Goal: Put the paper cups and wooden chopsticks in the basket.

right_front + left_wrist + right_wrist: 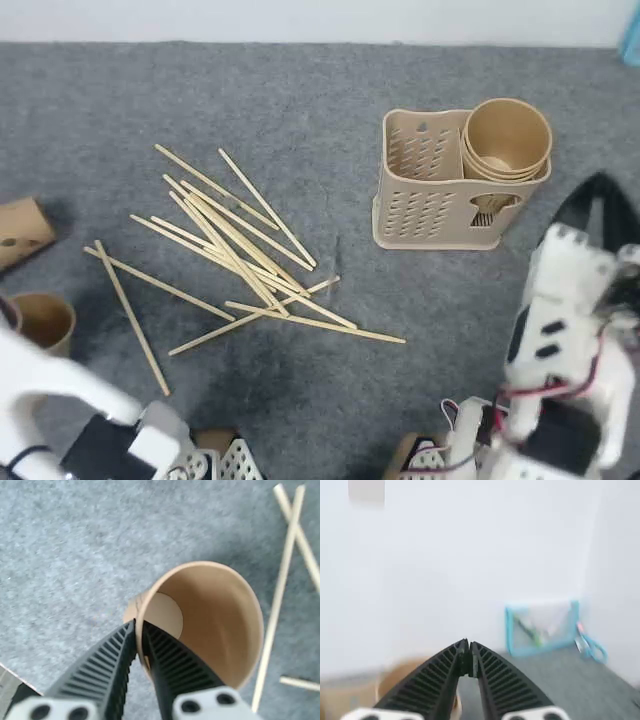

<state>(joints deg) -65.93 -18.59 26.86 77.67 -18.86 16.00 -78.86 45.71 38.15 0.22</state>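
step: judged to be lifting one paper cup [215,625] toward the basket [420,215]
pincer, left: left gripper [139,630] pinches the cup's rim wall, one finger inside and one outside
cup's place: by the left edge of the grey mat [300,90], toward the near-left corner, mouth tipped up at the wrist
doing it well: keep the pinch light, since the thin wall may buckle; raise the cup well clear of the chopsticks [235,250] strewn mid-mat; level it mouth-up over the stacked cups [507,135] in the basket's right compartment before letting go
left arm pose: low at the near-left corner, wrist angled down onto the cup
right arm pose: folded near the near-right corner; right gripper [468,652] pressed together, empty, aimed at the wall
waiting: another cup [20,230] lies on its side at the left edge
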